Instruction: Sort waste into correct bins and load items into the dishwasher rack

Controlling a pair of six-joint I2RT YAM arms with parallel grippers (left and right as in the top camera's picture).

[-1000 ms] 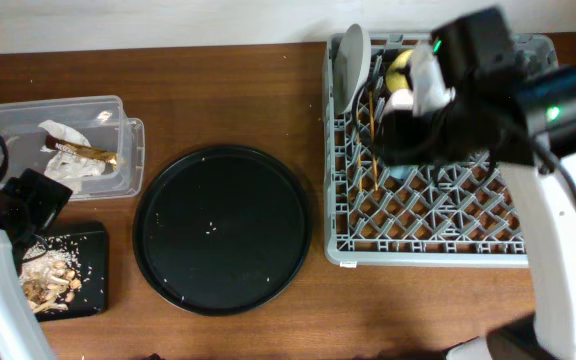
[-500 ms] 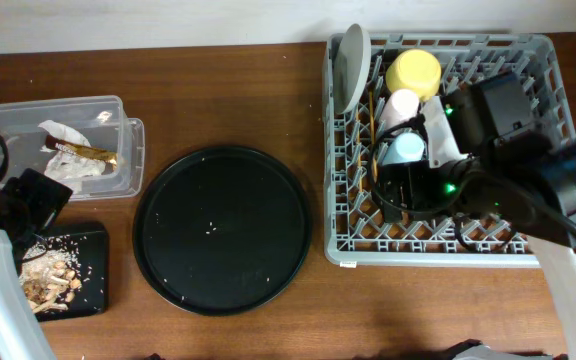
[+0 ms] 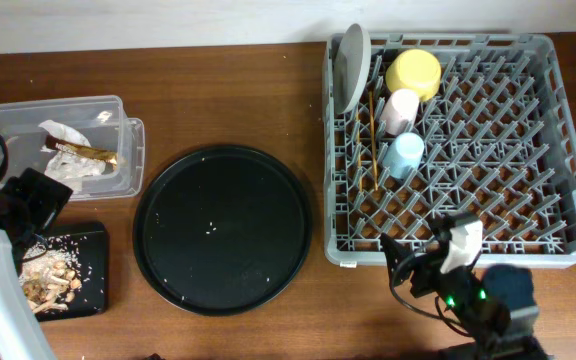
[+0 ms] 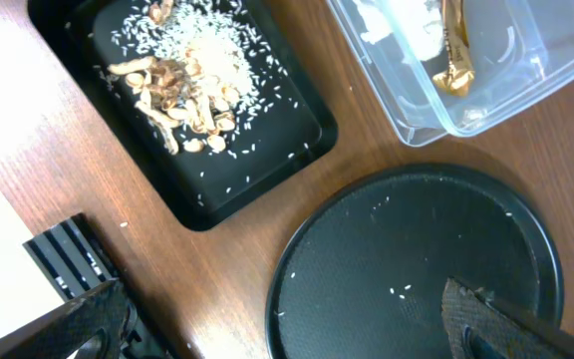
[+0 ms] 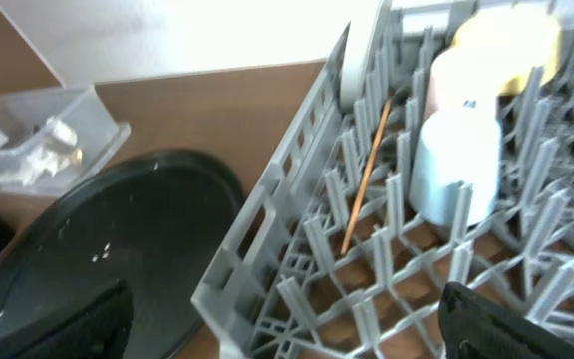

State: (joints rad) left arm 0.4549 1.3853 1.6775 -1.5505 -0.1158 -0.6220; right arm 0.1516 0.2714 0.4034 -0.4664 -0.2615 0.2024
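Note:
The grey dishwasher rack (image 3: 488, 170) holds the upright grey-white plate (image 3: 352, 68), the wooden chopsticks (image 3: 373, 140), the yellow bowl (image 3: 414, 72), the pink cup (image 3: 401, 108) and the light-blue cup (image 3: 404, 155). My right gripper (image 5: 282, 329) is open and empty. It is moving above rim height at the rack's front left corner (image 5: 267, 269), facing the light-blue cup (image 5: 456, 165). My left gripper (image 4: 282, 334) is open and empty above the flat black tray. White tissues (image 3: 68, 133) and the brown wrapper (image 3: 83, 153) lie in the clear box (image 3: 118, 110). Food scraps (image 4: 182, 85) lie on the flat black tray (image 4: 287, 120).
The large round black tray (image 3: 222, 230) lies between the bins and the rack, with a few rice grains on it. Bare brown table lies behind it and along the front edge. The right arm's wrist (image 3: 458, 270) hangs by the rack's front rim.
My right arm has pulled back from above the rack to the table's front edge and its jaws have opened. The light-blue cup now stands uncovered in the rack. The left arm is unmoved.

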